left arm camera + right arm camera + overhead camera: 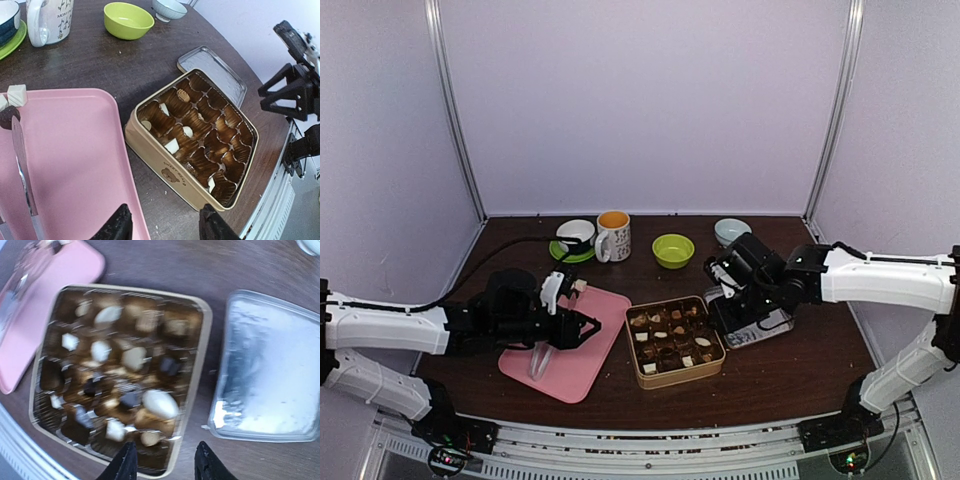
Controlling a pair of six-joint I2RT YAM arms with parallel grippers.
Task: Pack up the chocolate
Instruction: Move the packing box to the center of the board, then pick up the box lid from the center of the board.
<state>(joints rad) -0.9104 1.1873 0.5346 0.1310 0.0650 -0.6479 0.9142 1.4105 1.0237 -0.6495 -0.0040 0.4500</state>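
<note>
Left wrist: pleated cups [220, 135] cradle chocolate pieces [172, 146] inside a square tin [160, 166].

Likely robot lab booth: plain white panels [640, 100], metal frame posts [455, 110], dark table [810, 370].

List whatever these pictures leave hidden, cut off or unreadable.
- Right wrist view: motion blur smears the chocolate in the tin; pieces cannot be counted.
- Top view: the right gripper covers much of the lid.
- Left wrist view: the tongs run off the bottom edge; their end is unseen.
- Left wrist view: the top edge cuts the mug; its print reads only partly.
</note>
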